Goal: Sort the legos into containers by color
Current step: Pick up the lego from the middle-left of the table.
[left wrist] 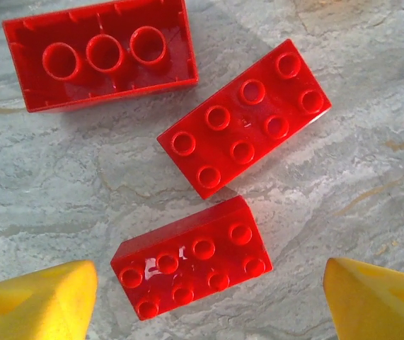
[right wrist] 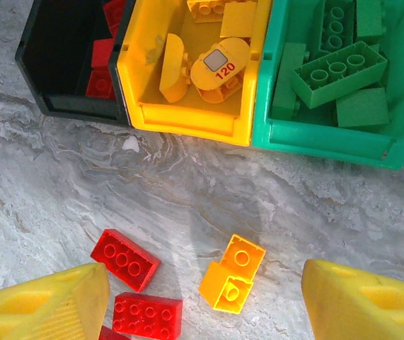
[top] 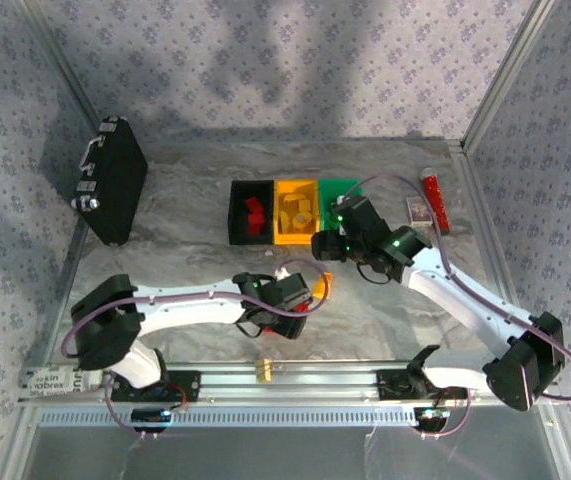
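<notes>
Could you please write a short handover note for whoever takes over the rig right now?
Left hand: open, empty, above three red legos lying loose on the table, one of them upside down.
Right hand: open, empty, above a loose yellow lego in front of the bins.
Done: some red legos are in the black bin, yellow pieces are in the yellow bin, and green legos are in the green bin.
Left: put the loose red legos into the black bin and the yellow lego into the yellow bin.
</notes>
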